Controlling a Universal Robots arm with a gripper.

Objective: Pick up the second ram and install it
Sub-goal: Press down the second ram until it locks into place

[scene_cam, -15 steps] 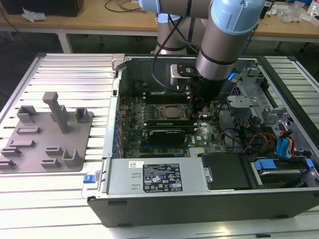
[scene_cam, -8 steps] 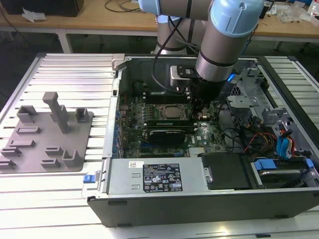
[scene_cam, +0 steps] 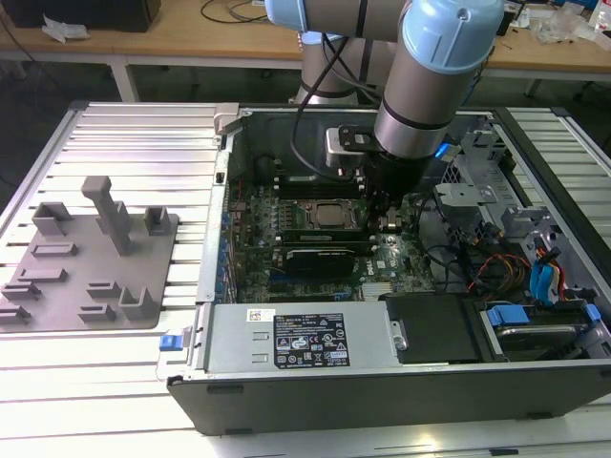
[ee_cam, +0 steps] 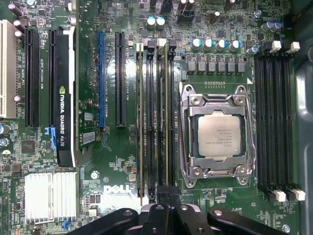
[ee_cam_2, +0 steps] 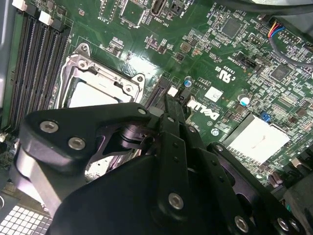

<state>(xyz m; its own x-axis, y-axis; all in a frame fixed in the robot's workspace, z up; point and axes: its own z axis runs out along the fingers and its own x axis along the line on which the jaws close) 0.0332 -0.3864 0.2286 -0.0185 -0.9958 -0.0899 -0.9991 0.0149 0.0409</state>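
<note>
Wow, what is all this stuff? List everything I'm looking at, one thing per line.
Computer case: one, black and grey, open, lying on the slatted metal table.
Motherboard: one, green, inside the case.
Processor: one, silver, in its socket.
Ram sticks: at least two, green, standing in the slots beside the processor.
Empty memory slots: four, black, on the processor's other side.
Graphics card: one, black, in an expansion slot.
Heatsink: one, silver, near the graphics card.
Fixture plate: one, grey, on the table at the exterior view's left.
Workbench: one, wooden, behind.
Robot arm: one, blue and grey, reaching into the case.
Gripper: one, black, at the ram slots' end.
</note>
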